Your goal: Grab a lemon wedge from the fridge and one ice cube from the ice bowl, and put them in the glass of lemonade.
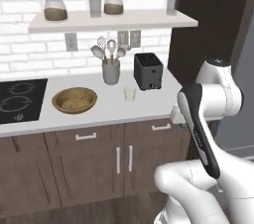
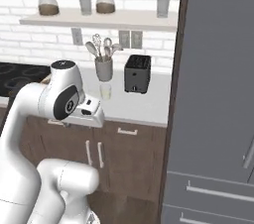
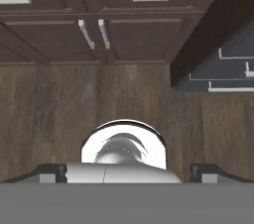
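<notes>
Gripper [image 3: 128, 172] spread wide, holding nothing, aimed at the floor. Short clear glass of pale lemonade [image 1: 129, 93] mid-counter, near the front edge for reach; tall grey fridge [image 2: 218, 94] shut.

I saw a matte grey fridge [image 2: 218, 94] with thin silver handles, set against dark brown side panelling. The counter [image 1: 109, 109] was plain white, and the cabinets [image 1: 99, 158] under it were dark brown wood grain with pale silver pulls. The ice bowl [image 1: 74, 100] was tan-brown wood. The glass of lemonade [image 1: 129, 93] held pale yellow-green liquid. A black toaster [image 1: 148, 71] stood near the counter's back edge beside a grey utensil cup [image 1: 111, 72]. The wall [image 1: 30, 44] was white brick. The shelf [image 1: 111, 20] was cream and carried brown-filled jars [image 1: 55, 8]. The cooktop [image 1: 20, 100] was black with pale ring markings. The floor [image 3: 59, 114] was brown planking.
</notes>
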Available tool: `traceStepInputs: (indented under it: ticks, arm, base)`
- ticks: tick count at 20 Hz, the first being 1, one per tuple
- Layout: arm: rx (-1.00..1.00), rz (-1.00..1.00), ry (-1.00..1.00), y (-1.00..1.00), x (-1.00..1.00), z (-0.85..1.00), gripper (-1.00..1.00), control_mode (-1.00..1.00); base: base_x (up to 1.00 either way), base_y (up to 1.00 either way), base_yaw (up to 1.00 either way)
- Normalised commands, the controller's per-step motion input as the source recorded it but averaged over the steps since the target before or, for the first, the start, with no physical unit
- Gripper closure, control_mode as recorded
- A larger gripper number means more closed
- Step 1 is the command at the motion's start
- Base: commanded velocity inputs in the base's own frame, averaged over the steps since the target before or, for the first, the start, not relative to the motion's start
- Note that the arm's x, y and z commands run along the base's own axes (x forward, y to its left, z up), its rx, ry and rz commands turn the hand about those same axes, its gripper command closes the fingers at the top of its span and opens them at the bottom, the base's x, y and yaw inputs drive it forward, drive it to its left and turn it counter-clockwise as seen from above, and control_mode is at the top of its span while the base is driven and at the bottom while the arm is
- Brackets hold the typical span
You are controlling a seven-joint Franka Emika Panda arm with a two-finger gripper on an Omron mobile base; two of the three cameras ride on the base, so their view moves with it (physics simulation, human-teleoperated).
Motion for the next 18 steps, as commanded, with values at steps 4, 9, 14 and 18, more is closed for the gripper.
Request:
traceStepInputs:
  ticks: [4,9,14,18]
  arm:
    - [0.00,0.00,0.00,0.00,0.00,0.00,-1.00,1.00]
    - [0.00,0.00,0.00,0.00,0.00,0.00,-1.00,1.00]
    - [0.00,0.00,0.00,0.00,0.00,0.00,-1.00,1.00]
    - [0.00,0.00,0.00,0.00,0.00,0.00,-1.00,1.00]
  base:
    - [0.63,1.00,0.00]
    - [0.63,0.72,-0.01]
    - [0.67,0.08,-0.02]
    - [0.63,0.00,0.00]
